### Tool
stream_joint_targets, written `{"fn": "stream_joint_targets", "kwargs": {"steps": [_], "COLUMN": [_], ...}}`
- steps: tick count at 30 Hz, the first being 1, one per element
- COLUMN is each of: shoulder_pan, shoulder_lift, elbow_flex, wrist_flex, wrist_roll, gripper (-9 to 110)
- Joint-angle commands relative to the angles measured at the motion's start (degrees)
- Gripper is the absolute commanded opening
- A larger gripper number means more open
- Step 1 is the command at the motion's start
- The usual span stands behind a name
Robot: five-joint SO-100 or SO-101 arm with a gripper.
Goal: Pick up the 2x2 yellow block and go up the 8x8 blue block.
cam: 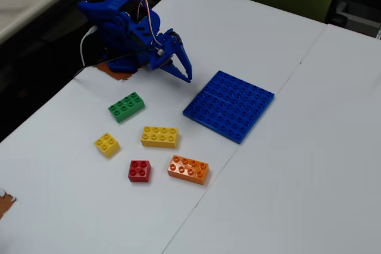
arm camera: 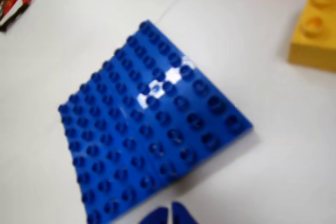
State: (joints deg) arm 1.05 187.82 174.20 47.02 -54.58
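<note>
The 2x2 yellow block [cam: 107,144] lies on the white table at the left of the brick group in the fixed view, far from the gripper. The 8x8 blue block [cam: 229,105] lies flat at mid-table and fills the centre of the wrist view [arm camera: 152,135]. My gripper [cam: 187,77] hangs just left of the plate's near corner, tips down, shut with nothing held. In the wrist view its two blue fingertips [arm camera: 168,216] meet at the bottom edge, just off the plate's edge.
Near the small yellow block lie a green brick [cam: 126,106], a longer yellow brick [cam: 159,137], a red brick [cam: 139,171] and an orange brick [cam: 188,169]. A yellow brick [arm camera: 315,30] shows at the wrist view's right edge. A table seam [cam: 238,141] runs along the plate's right edge.
</note>
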Motion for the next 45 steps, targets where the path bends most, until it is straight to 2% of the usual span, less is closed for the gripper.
{"fn": "stream_joint_targets", "kwargs": {"steps": [1,5,13,22,27,31,38,42,45], "shoulder_pan": [0.53,1.85,4.57,9.84,15.38,20.92,31.73,37.53,42.63], "shoulder_lift": [2.46,2.46,0.44,-31.73,-43.86,-52.38,-67.94,-77.52,-81.65], "elbow_flex": [-0.44,-1.41,-7.12,-34.28,-43.51,-52.91,-69.43,-76.20,-77.08], "wrist_flex": [-0.18,4.66,10.11,20.92,24.52,30.67,39.64,40.52,37.27], "wrist_roll": [-17.67,-31.55,-37.35,-43.51,-43.59,-48.96,-59.94,-63.46,-70.31], "gripper": [0,0,0,0,1,1,13,22,25]}}
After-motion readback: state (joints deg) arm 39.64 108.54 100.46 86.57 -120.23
